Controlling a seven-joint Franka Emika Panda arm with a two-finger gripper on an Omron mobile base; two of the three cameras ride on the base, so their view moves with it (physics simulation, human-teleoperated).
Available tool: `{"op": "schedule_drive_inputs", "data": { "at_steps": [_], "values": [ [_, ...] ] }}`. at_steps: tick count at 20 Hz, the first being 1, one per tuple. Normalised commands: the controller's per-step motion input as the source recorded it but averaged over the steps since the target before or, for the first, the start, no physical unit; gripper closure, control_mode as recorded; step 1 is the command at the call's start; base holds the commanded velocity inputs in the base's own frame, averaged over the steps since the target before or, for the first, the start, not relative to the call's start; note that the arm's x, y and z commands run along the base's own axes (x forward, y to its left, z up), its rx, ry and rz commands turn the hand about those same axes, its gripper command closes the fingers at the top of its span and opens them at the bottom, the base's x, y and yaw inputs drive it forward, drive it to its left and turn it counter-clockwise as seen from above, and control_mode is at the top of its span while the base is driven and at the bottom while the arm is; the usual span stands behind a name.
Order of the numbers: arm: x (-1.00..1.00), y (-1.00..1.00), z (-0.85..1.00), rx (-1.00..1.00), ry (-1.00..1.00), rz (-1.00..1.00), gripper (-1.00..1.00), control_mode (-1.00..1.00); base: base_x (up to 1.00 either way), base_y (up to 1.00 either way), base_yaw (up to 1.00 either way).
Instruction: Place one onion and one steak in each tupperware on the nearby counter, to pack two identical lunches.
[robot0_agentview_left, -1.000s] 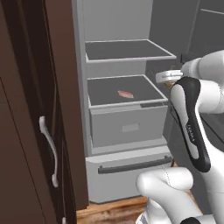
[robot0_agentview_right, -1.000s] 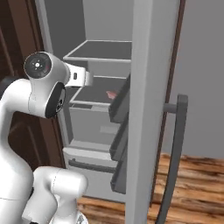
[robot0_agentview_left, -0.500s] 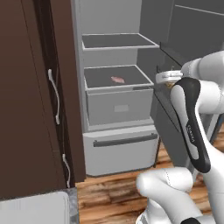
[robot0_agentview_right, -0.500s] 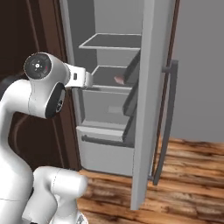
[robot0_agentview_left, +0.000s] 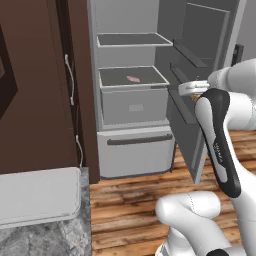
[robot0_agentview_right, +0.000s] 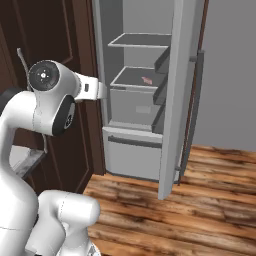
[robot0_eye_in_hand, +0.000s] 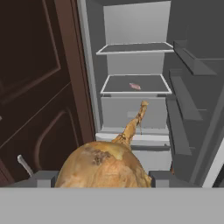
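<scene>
A brown onion (robot0_eye_in_hand: 105, 166) with a long dry stalk sits between my two dark fingertips (robot0_eye_in_hand: 41, 178) in the hand view, and my gripper (robot0_eye_in_hand: 105, 180) is shut on it. In the left base view the gripper (robot0_agentview_left: 192, 89) is held high in front of the open fridge. A pink steak (robot0_agentview_left: 133, 78) lies on the shelf above the fridge's grey drawer box, also seen as the steak (robot0_agentview_right: 147, 80) and the steak (robot0_eye_in_hand: 135, 86). A corner of the marbled counter (robot0_agentview_left: 75, 235) shows at lower left. A pale tray-like box (robot0_agentview_left: 35, 197) with rounded corners rests on it; I cannot tell whether it is a tupperware.
The grey fridge (robot0_agentview_left: 132, 107) stands open, its door (robot0_agentview_right: 182, 95) swung out to the right with shelves inside. Dark brown cabinet doors (robot0_agentview_left: 35, 85) with silver handles stand to its left. Wooden floor (robot0_agentview_right: 190, 200) lies between the base and the fridge.
The whole picture has shifted: the base has drawn back and to the left of the fridge, which now looks smaller. The counter corner has come into view.
</scene>
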Motion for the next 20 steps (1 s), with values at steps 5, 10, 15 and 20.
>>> {"op": "schedule_drive_inputs", "data": {
  "at_steps": [5,10,15,20],
  "values": [
    [0.00,0.00,0.00,0.00,0.00,0.00,1.00,1.00,-0.77,-0.32,0.19],
    [0.00,0.00,0.00,0.00,0.00,0.00,1.00,1.00,-0.54,-0.47,0.23],
    [0.00,0.00,0.00,0.00,0.00,0.00,1.00,1.00,-0.10,-0.37,0.25],
    [0.00,0.00,0.00,0.00,0.00,0.00,1.00,1.00,0.00,-0.01,0.35]
  ]
}}
